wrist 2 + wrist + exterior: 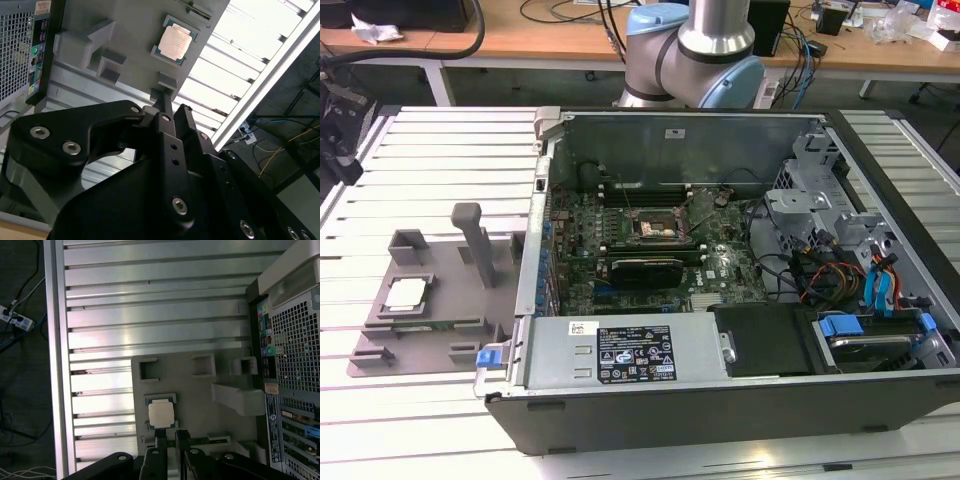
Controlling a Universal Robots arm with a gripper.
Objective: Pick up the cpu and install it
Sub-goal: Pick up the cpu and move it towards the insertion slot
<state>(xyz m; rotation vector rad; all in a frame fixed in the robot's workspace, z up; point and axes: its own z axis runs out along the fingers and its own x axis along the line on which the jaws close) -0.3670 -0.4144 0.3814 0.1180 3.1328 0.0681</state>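
**CPU install: barely off the start line**

Nothing picked up yet, going by this. Can see the cpu (405,293) lying flat, silver top up, in its square pocket on the grey fixture plate (435,335), toward the plate edge farthest from the open computer case (720,400). Looks squarely seated, not tilted, not touched by anything.

As for the gripper (170,436) in the first wrist view: hanging above the fixture plate with its tips just short of the cpu pocket, fingers (163,102) a little apart, nothing pinched between them. Lined up on the chip more or less, but clear of it.

So, at a guess, none of the real work ticked off. Approach about there. Grasp, lift, carry and seating all left to do. Meanwhile the socket (655,228) on the board inside the case, well apart from the fixture plate, looks bare. Can't tell whether its retaining frame is up or down.
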